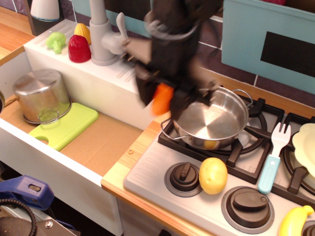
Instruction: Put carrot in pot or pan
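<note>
My gripper [162,100] is shut on the orange toy carrot [161,99] and holds it in the air just left of the pan's near-left rim. The arm is blurred. The pan [210,117] is a wide shallow steel pan with wire loop handles, standing on the left rear burner of the toy stove. Its inside is bare apart from reflections. The carrot hangs above the edge between the sink counter and the stove, higher than the pan's rim.
A yellow-tan potato [213,175] lies by the stove knobs. A blue-handled white fork [273,156] lies right of the pan. A banana [294,220] lies bottom right. A taller steel pot [42,95] stands beside a green board [66,125] in the sink. A faucet [104,34] is behind.
</note>
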`<state>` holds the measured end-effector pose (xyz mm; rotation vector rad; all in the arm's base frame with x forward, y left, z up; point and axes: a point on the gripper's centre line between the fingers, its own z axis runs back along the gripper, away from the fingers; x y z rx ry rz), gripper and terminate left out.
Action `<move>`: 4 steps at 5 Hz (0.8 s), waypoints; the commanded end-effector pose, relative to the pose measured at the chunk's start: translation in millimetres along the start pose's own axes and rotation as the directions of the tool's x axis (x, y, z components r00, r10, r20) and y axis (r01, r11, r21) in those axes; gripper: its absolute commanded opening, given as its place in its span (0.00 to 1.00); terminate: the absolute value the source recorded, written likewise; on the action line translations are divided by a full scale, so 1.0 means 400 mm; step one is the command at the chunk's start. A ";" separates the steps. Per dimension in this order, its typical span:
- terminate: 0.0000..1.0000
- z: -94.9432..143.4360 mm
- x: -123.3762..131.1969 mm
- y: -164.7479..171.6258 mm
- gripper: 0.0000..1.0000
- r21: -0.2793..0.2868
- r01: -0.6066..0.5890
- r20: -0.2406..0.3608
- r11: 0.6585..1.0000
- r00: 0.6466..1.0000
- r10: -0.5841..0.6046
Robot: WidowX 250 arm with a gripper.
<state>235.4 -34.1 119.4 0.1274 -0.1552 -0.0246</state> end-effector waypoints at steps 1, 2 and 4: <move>0.00 0.029 0.105 -0.026 0.00 -0.040 0.066 0.059 0.997 0.996 -0.063; 0.00 0.015 0.101 -0.047 1.00 -0.072 0.047 0.093 0.996 0.995 -0.040; 1.00 0.015 0.101 -0.047 1.00 -0.072 0.047 0.093 0.996 0.995 -0.040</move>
